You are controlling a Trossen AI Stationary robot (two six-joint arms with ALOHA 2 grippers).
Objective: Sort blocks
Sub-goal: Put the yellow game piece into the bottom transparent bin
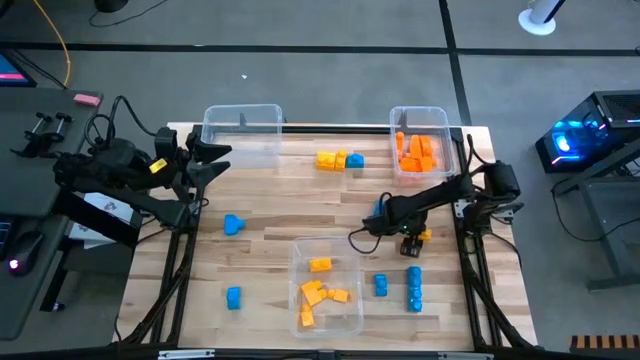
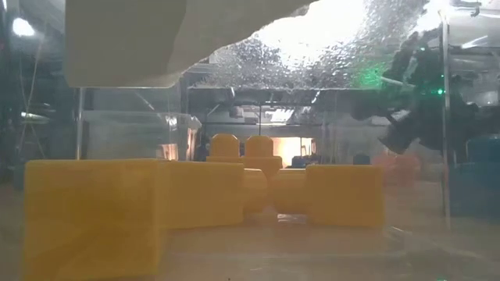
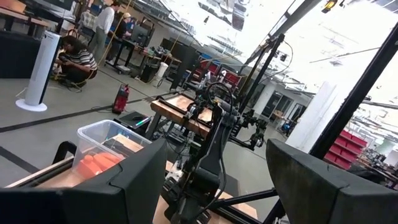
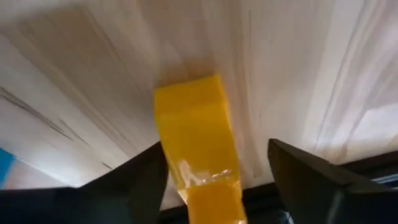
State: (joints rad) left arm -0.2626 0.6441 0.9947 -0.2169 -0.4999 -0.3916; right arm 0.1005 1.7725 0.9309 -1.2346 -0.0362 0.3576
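My right gripper (image 1: 411,237) is low over the table's right side, open. In the right wrist view its fingers (image 4: 140,180) stand on either side of a yellow-orange block (image 4: 194,134) lying on the wood, which also shows in the high view (image 1: 424,236). One finger is close beside the block and the other is well clear. Blue blocks lie at the near right (image 1: 413,286), the left (image 1: 233,224) and beside the right arm (image 1: 380,208). A yellow-orange and blue row (image 1: 339,159) lies at the far middle. My left gripper (image 1: 213,160) is open and raised at the far left.
Three clear bins stand on the table. The far left bin (image 1: 242,128) shows no blocks, the far right bin (image 1: 441,118) holds orange blocks, and the near middle bin (image 1: 352,316) holds yellow-orange blocks. People and workbenches show in the room beyond (image 3: 74,59).
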